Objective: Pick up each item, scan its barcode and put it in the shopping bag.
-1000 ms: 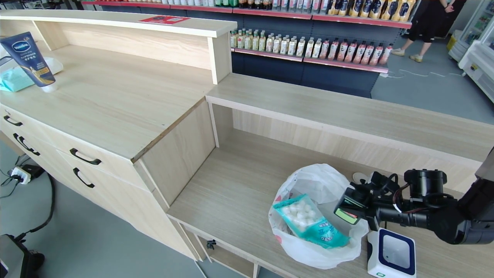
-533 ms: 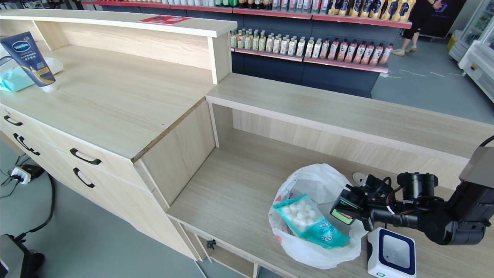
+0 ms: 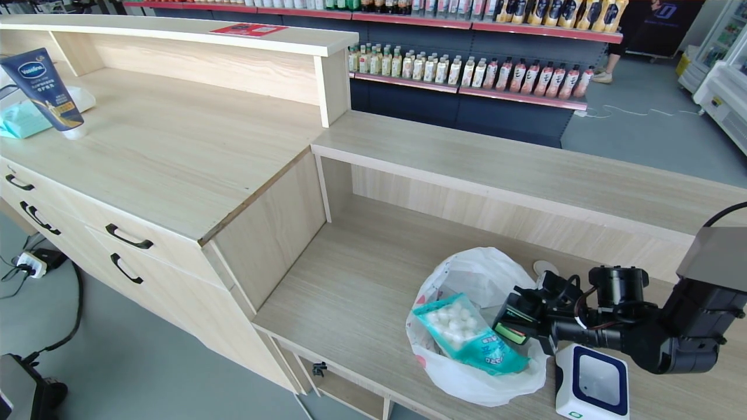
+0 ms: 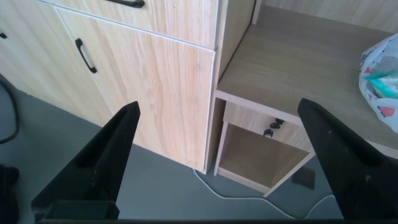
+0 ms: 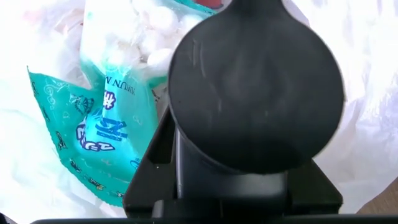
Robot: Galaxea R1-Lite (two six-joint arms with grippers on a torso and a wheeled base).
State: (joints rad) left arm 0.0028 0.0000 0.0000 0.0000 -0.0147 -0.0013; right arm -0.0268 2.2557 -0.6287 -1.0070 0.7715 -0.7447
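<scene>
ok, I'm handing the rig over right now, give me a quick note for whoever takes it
Left gripper: open, empty, low beside the counter, away from the items.
Right gripper: shut on a black container, held over the open shopping bag on the lower counter.
Done: the teal cotton-ball pack lies in the bag.
Left: release the container; can't tell if it was scanned. The blue tube and teal packet wait on the upper counter. The scanner stands beside the bag.

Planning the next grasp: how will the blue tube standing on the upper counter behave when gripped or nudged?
The blue tube stands on its small white cap and rises tall above it, so a nudge would probably tip it. Its flattened top end suggests soft walls that may squash when gripped.
</scene>
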